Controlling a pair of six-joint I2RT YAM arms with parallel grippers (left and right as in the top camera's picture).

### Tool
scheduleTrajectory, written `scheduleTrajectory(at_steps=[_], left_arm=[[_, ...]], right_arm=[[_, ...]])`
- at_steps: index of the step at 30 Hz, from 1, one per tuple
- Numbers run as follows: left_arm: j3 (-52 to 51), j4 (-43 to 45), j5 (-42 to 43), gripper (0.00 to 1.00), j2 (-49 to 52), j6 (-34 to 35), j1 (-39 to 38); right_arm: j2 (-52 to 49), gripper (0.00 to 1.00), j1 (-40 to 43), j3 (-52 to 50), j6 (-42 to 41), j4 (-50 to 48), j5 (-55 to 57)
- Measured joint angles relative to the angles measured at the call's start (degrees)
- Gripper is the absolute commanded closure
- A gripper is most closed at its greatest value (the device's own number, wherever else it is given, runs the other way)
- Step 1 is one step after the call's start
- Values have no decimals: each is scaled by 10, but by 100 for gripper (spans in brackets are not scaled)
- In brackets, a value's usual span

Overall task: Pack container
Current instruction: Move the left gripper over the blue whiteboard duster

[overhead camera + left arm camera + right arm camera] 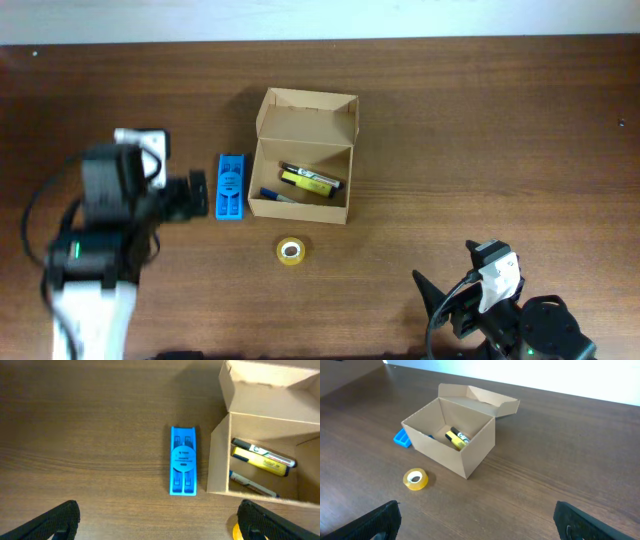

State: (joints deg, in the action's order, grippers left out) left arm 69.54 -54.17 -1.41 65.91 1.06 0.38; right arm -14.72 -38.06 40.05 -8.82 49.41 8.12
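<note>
Both grippers gape wide and hold nothing: the left gripper (157, 515) just left of the blue plastic block (231, 186), the right gripper (476, 512) at the near right. The cardboard box (297, 208) stands mid-table (500, 120), flap lid open, a yellow marker (308, 180) inside; a yellow tape roll (290, 250) lies just nearer.

The left arm (100, 215) is showing only as a smear overhead. In the left wrist view the cardboard box (218, 460) is running off the right edge, and the tape roll (235, 532) is getting cut by the bottom edge. From the right wrist, the blue block (401, 438) is hiding mostly behind the box.
</note>
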Motion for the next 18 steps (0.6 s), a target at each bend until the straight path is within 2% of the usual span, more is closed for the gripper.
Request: scheduleTrajectory(at_steps=[6, 11, 18], left_arm=[[82, -11, 21, 0, 174, 0, 0], [118, -13, 47, 0, 281, 0, 0], [125, -14, 75, 0, 365, 0, 0]], right_arm=[[0, 1, 0, 0, 0, 0, 0], [0, 1, 0, 0, 0, 0, 0], [0, 1, 0, 0, 0, 0, 0]])
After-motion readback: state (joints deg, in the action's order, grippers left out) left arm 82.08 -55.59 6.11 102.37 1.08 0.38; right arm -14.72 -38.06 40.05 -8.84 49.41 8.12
